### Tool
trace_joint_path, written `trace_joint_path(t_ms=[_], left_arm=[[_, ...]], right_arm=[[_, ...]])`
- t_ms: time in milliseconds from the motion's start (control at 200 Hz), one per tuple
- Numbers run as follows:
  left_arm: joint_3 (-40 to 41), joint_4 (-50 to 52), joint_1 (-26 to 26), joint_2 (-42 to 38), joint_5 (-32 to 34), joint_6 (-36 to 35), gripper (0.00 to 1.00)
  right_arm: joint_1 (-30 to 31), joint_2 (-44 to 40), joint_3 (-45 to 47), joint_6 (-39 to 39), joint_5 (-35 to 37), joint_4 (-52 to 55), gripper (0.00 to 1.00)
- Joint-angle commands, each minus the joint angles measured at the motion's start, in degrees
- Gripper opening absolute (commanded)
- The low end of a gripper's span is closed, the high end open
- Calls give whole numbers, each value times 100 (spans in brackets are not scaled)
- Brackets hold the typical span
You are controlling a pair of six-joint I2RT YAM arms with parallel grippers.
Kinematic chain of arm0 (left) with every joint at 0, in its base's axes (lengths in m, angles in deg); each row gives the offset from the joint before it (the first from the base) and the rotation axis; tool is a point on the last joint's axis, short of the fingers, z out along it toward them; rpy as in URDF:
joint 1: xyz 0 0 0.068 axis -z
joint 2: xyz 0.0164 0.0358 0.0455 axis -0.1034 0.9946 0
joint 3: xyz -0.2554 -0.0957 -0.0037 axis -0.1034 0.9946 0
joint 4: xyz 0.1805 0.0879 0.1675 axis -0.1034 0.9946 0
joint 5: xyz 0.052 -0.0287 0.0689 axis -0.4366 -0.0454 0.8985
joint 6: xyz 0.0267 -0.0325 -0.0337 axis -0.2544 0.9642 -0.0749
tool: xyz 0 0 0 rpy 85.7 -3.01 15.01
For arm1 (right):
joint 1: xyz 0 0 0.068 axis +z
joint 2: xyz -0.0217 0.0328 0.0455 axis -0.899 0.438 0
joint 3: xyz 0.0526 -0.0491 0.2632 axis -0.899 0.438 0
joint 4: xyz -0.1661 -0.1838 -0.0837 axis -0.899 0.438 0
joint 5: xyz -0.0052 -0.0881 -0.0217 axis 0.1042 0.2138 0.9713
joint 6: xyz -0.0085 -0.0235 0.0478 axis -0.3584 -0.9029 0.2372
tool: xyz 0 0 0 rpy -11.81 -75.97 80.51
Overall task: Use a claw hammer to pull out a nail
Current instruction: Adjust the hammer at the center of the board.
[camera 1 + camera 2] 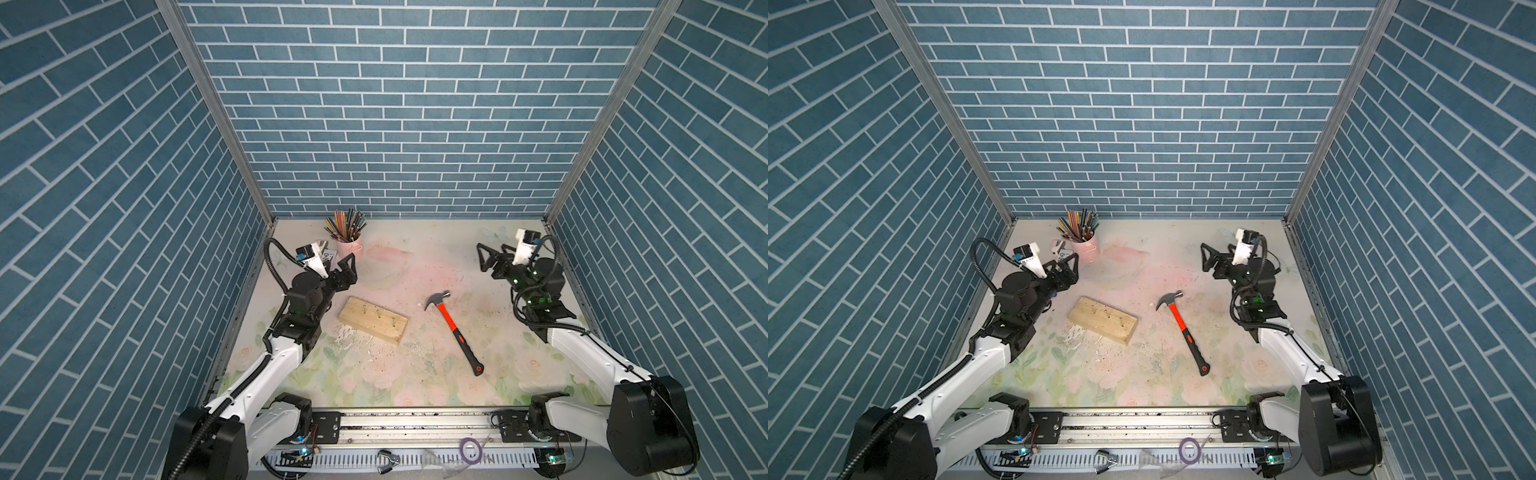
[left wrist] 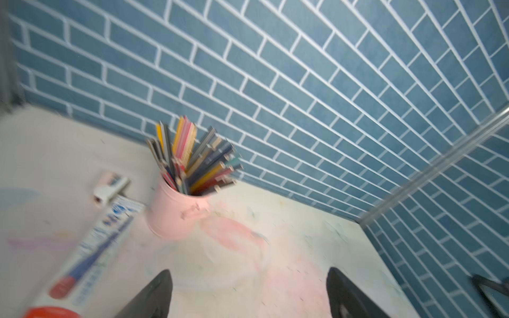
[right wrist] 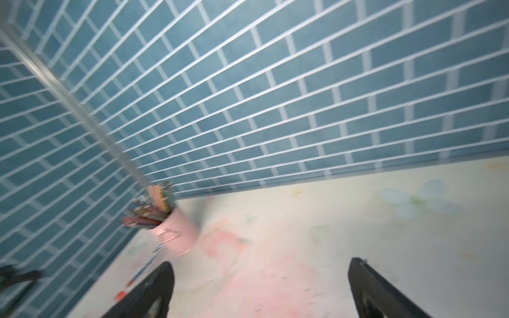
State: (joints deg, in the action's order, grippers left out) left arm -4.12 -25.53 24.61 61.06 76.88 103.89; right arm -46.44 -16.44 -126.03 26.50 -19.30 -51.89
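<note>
Claw hammer [image 1: 453, 328] lies flat on the tabletop [image 1: 415, 374], loose, nothing touching it. Its grey head points toward the back wall and its black handle end points toward the front rail, angled to the right. It shows the same in both top views [image 1: 1181, 328]. It sits between the two arms, nearer the right one.

Right pincer [image 1: 492, 253] is spread wide and holds nothing. It sits back and to the right of the hammer head, well apart from it, aimed across toward the left. In the right wrist view its two black fingers [image 3: 154, 289] frame bare tabletop only, and the hammer is out of that view.

Left pincer [image 1: 338, 264] is also wide open and empty, well apart from the hammer. The wood block [image 1: 372, 320] lies between it and the hammer. The block is just left of the hammer and not touching it, with three nails [image 1: 377, 313] standing up out of its top face.

The left pincer points at a pink cup of pencils [image 2: 176, 214] in the back-left corner. Left wrist view is blurred; a white tube [image 2: 93, 247] lies beside the cup.
</note>
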Motion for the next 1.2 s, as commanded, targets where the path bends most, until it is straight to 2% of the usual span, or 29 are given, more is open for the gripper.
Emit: trace_joint_path(t_ms=[0,60,110,230,320,420,485,555,720,810,905,995,1195], left_arm=[[-91,393,725,251,-399,1772,88],[-29,56,1120,461,-440,2273,88],[-23,-368,1261,623,-663,2294,88],[-314,3,1161,708,-834,2340,88],[-118,-580,1055,644,-1068,2345,88],[-75,-64,827,536,-733,2625,88],[-93,309,698,482,-635,2683,88],[-293,1035,562,485,-542,2498,88],[-751,2619,39,658,-547,1979,88],[-764,3020,-330,736,-724,1767,88],[-856,3368,-542,939,-955,1544,88],[-875,3528,-565,1150,-1129,1549,88],[-741,3583,-566,1571,-1488,1868,88]], right_arm=[[658,246,-224,1296,-324,99,99],[858,392,-128,1705,-373,-402,99],[870,582,95,1927,-528,-1227,99],[517,943,236,2565,-956,-1793,99],[320,1294,97,2792,-1371,-2088,99],[262,1610,-84,2904,-1549,-2348,98],[260,1683,-105,2854,-1374,-2440,98],[262,1668,-183,2560,-1065,-2206,98],[547,1352,-654,1006,234,-849,99],[1047,1268,-1101,-186,1171,-128,99],[1587,1407,-1523,-1279,1788,259,99],[1858,1620,-1655,-1644,1656,184,99],[2259,2167,-2034,-2090,870,341,96]])
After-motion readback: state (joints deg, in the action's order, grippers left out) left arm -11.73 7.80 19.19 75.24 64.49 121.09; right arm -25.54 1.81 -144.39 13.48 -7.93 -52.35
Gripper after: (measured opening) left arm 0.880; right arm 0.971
